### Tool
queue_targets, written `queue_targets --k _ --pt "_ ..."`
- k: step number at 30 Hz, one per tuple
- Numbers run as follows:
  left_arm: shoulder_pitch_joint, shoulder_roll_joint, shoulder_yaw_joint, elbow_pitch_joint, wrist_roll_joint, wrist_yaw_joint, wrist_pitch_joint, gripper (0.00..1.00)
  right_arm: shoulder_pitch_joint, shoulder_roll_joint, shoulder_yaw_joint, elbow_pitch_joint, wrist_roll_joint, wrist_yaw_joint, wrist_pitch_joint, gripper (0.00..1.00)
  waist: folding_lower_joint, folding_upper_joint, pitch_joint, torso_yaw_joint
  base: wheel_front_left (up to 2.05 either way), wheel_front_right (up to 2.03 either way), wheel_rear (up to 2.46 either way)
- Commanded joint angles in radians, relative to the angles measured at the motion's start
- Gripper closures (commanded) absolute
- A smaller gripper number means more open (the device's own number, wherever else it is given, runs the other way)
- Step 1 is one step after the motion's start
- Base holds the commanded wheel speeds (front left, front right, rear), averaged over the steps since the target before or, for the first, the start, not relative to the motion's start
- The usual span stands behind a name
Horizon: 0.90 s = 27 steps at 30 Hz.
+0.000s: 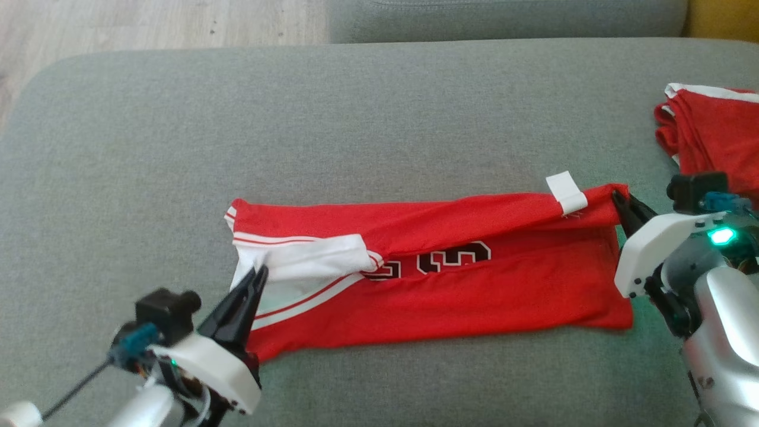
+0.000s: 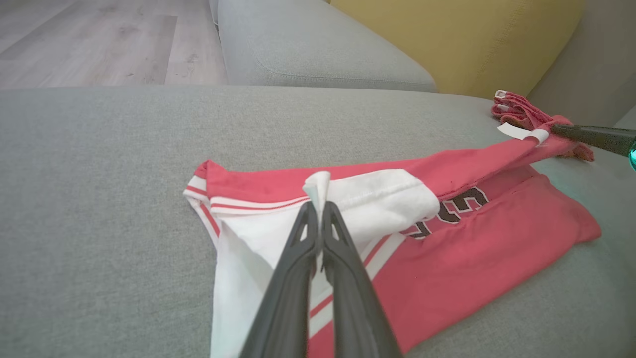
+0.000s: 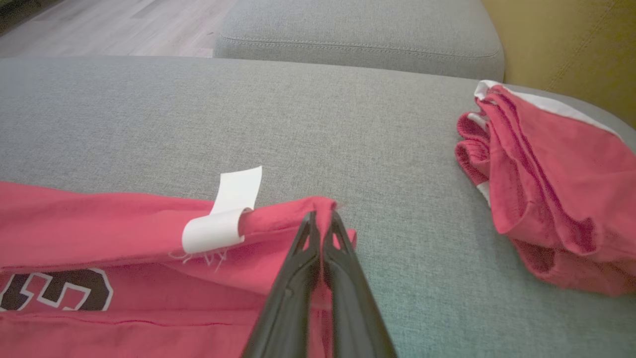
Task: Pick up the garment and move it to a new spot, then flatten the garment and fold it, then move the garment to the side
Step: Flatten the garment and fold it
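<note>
While both jaw pairs sit pressed together on cloth, we have the left gripper (image 1: 260, 274) at 7 o'clock in the head view, pinching a white trim fold (image 1: 308, 258) at the 9 o'clock end of the garment (image 1: 474, 290). In the left wrist view, a small peak of white fabric stands up just above the tips (image 2: 319, 206).

The right gripper (image 1: 618, 197) is at 3 o'clock, pinching the red corner at the garment's far right end. That corner is lifted slightly, and the white label (image 1: 566, 193) hangs just beside it. The right wrist view confirms this: red cloth is nipped between the tips (image 3: 320, 218), with the label (image 3: 218, 223) at 10 o'clock from them.

The garment is stretched between both grips across the middle of the grey sofa cushion (image 1: 356, 118), folded lengthwise, with its black number print (image 1: 453, 258) partly covered.

A second red garment (image 1: 711, 136) lies bunched at 2 o'clock, apart from the first. The wood floor (image 1: 148, 24) is at 11 o'clock.
</note>
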Motion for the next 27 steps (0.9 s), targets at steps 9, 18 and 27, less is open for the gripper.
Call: queue_targets --k 9,18,27 --pt "0.005 -0.052 -0.002 0.158 0.044 0.011 -0.138 0.00 0.039 0.021 -0.034 -0.051 -0.047 -0.001 -0.057 0.00 0.0003 -0.0001 -0.025 -0.006 0.00 0.00 0.00" --pt "0.085 -0.074 0.025 0.123 0.050 0.064 -0.246 0.00 0.136 0.051 -0.154 -0.121 -0.065 -0.001 -0.087 0.00 0.0003 -0.0001 -0.049 0.001 0.00 0.00 0.00" --pt "0.131 -0.093 0.083 0.080 0.057 0.165 -0.274 0.00 0.185 0.104 -0.226 -0.163 -0.093 -0.001 -0.032 0.00 0.0003 -0.0001 -0.082 0.029 0.00 0.00 0.00"
